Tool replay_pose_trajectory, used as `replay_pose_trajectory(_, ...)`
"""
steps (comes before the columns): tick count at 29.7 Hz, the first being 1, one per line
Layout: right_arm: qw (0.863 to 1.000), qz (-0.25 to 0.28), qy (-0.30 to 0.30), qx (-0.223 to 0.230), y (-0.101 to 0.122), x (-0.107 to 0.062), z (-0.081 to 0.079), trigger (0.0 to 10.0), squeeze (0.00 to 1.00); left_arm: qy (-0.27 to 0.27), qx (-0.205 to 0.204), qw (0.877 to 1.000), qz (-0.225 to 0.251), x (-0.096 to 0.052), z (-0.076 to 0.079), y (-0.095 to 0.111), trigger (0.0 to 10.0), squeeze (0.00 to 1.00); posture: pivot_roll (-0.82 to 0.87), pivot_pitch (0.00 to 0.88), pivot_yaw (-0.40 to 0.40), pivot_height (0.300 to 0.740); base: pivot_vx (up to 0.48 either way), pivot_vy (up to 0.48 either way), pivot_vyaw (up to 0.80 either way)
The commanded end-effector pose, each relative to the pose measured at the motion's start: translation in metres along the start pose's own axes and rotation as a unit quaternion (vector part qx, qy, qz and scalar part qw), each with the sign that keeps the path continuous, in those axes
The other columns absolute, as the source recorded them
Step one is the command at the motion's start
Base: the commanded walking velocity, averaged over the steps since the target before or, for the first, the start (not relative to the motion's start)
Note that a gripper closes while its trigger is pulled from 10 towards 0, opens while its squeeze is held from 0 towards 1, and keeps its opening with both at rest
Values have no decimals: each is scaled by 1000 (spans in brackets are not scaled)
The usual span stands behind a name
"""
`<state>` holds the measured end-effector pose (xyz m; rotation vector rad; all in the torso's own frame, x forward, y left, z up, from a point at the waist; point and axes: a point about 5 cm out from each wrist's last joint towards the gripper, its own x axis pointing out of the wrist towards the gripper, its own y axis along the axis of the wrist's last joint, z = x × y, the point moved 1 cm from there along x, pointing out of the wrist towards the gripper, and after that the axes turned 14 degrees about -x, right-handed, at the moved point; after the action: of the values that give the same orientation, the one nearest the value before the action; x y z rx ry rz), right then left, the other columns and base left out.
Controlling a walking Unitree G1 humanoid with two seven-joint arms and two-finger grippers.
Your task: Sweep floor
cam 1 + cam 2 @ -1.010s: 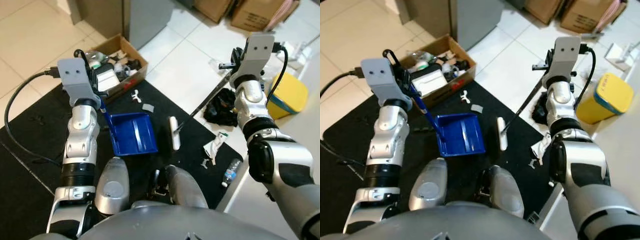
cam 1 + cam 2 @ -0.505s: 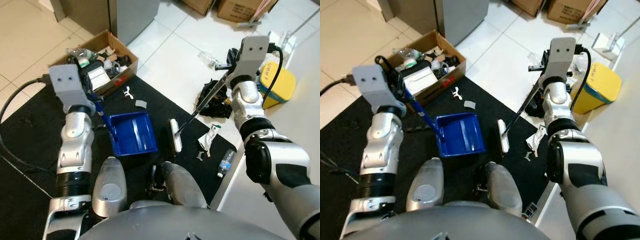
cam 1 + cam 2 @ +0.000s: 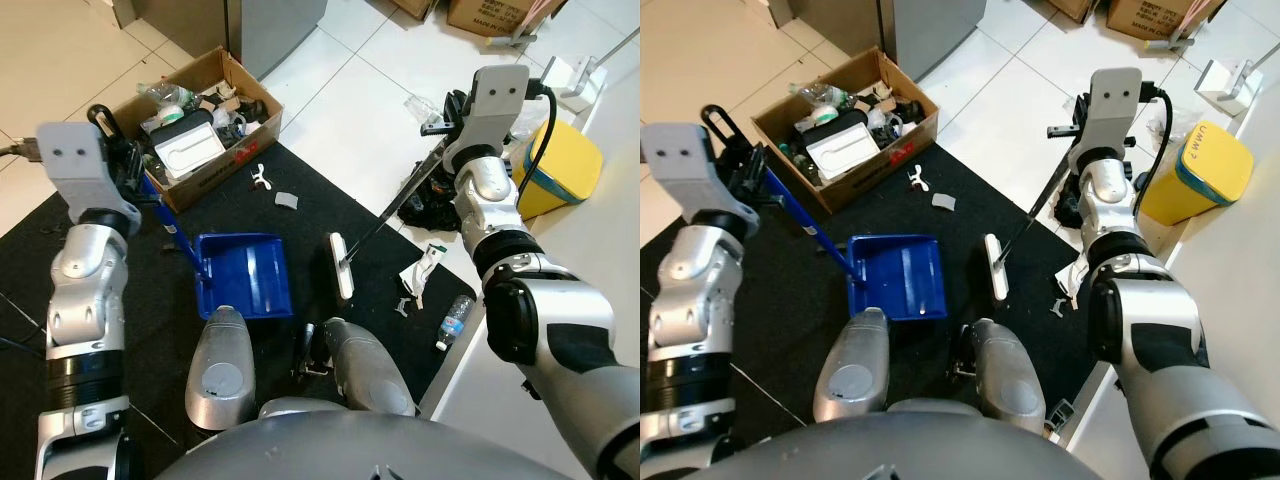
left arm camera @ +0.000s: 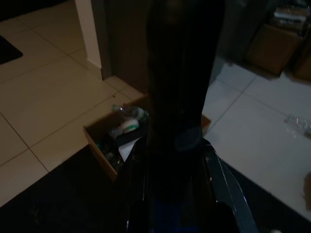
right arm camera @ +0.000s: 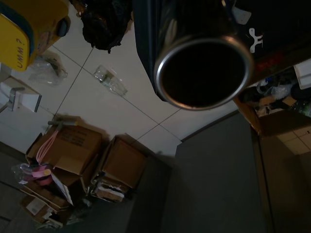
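A blue dustpan (image 3: 241, 276) lies flat on the black mat (image 3: 120, 330) in front of my legs. Its long blue handle (image 3: 800, 222) runs up and left into my left gripper (image 3: 130, 172), which is shut on it. A broom with a white head (image 3: 340, 266) rests on the mat just right of the pan. Its thin dark pole (image 3: 395, 205) rises to my right gripper (image 3: 443, 122), shut on it; the pole's metal end (image 5: 204, 68) shows in the right wrist view. A white scrap (image 3: 258, 178) and a grey scrap (image 3: 287, 200) lie on the mat beyond the pan.
An open cardboard box (image 3: 245, 75) of rubbish stands at the mat's far left corner. Right of the broom lie a crumpled wrapper (image 3: 418, 273), a small plastic bottle (image 3: 452, 321) and a black bag (image 3: 425, 207). A yellow bin (image 3: 565, 170) stands by the white wall; cardboard boxes sit farther off.
The view has shifted. My left arm has swung out to the left, and the dustpan has slid a little left, away from the broom head. The broom holds the same pose.
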<state>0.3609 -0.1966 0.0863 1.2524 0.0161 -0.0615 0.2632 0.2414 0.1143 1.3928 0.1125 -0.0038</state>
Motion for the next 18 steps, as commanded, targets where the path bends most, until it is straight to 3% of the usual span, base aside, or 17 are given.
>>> replay_pose_trajectory(1,1000,-1,-6,1,1,1,3,10000,0,-1,10,1000,8,2,-1,5,10000,0,343,58,-162,740,0,0,0)
replay_pose_trajectory(8,1000,-2,-17,1,-1,0,11,10000,0,-10,9,1000,8,10,19,0,10000,0,324,44,-149,740,0,0,0)
replay_pose_trajectory(18,1000,-5,-20,0,-3,-1,12,10000,0,-6,-1,1000,3,14,17,2,10000,0,323,43,-149,740,0,430,0)
